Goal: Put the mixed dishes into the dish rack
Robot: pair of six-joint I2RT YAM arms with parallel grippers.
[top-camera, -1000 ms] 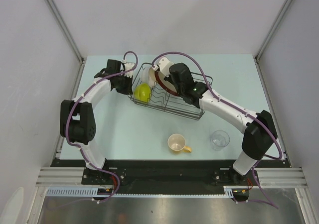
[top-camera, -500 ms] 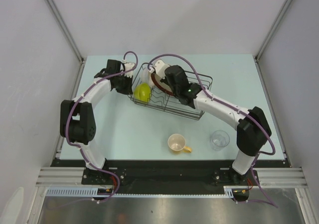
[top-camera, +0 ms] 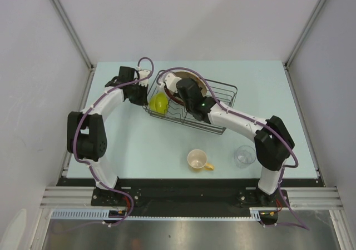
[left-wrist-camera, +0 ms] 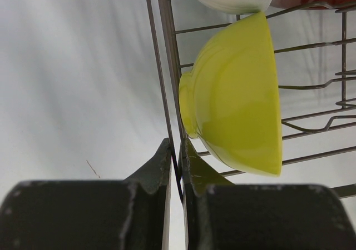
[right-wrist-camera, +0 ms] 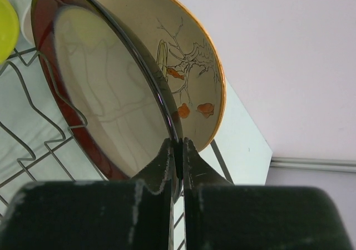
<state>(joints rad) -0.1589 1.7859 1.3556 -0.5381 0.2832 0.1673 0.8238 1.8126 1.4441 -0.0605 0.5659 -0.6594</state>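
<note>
Between right jaws, dark-red-rimmed tan plate (right-wrist-camera: 105, 94) clenched by its rim, to slot upright; left jaws pinch dish rack (left-wrist-camera: 168, 55) wire, likely steadying it.

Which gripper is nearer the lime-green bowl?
Left. The left gripper clamps the dish rack wire beside the lime-green bowl; the right gripper pinches the dark-red-rimmed plate farther along.

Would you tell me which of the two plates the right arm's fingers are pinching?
The glossy dark-red-rimmed tan plate; the right fingers clamp its rim. The beige branch-patterned plate stands behind it, ungripped.
</note>
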